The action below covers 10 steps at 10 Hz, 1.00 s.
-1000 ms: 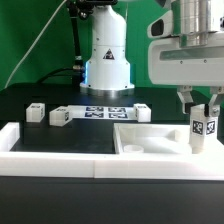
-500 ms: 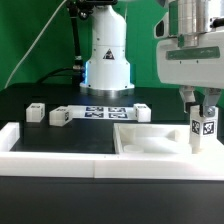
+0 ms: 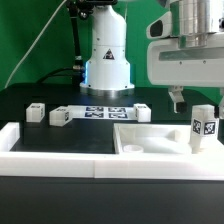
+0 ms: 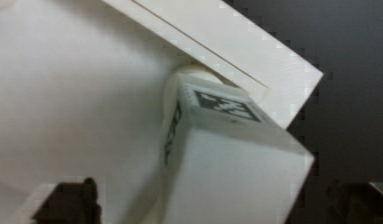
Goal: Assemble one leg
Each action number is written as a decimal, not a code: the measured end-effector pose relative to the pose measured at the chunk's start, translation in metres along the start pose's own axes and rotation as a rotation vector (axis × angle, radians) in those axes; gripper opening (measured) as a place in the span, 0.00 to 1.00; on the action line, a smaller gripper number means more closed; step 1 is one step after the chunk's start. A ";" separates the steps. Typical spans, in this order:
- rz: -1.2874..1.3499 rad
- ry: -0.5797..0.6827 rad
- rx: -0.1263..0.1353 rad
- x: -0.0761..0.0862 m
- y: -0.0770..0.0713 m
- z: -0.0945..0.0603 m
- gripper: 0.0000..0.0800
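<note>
Exterior view, my gripper (image 3: 197,100) hangs above the leg (image 3: 203,128), fingers apart, holding nothing, leg upright on the slab (image 3: 160,135) at the view's right, tag (image 3: 204,126) toward the camera, wrist view, leg between my spread fingertips (image 4: 71,200), slab beneath.

The leg (image 3: 204,128) stands upright on the slab (image 3: 160,135), its top between the open jaws of the gripper (image 3: 194,100). The marker board (image 3: 105,112) lies well to the exterior view's left of the jaws, with a loose post (image 3: 141,112) between board and jaws.
</note>
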State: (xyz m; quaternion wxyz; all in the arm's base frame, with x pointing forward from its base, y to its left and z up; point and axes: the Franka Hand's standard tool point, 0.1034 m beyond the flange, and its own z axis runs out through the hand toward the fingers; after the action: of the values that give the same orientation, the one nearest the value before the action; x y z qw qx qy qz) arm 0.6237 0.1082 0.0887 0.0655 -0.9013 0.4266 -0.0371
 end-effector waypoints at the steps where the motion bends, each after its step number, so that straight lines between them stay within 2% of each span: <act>1: -0.110 -0.003 -0.003 0.000 0.000 0.000 0.81; 4: -0.421 -0.012 -0.029 -0.001 -0.003 0.000 0.81; 6: -0.612 -0.016 -0.066 -0.005 -0.008 -0.001 0.81; 8: -0.776 -0.030 -0.092 -0.006 -0.007 -0.002 0.81; 10: -0.935 -0.034 -0.090 -0.003 -0.006 -0.003 0.81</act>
State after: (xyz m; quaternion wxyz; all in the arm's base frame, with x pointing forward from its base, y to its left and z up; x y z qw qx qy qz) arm 0.6262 0.1140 0.0925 0.0096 -0.9992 -0.0252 -0.0292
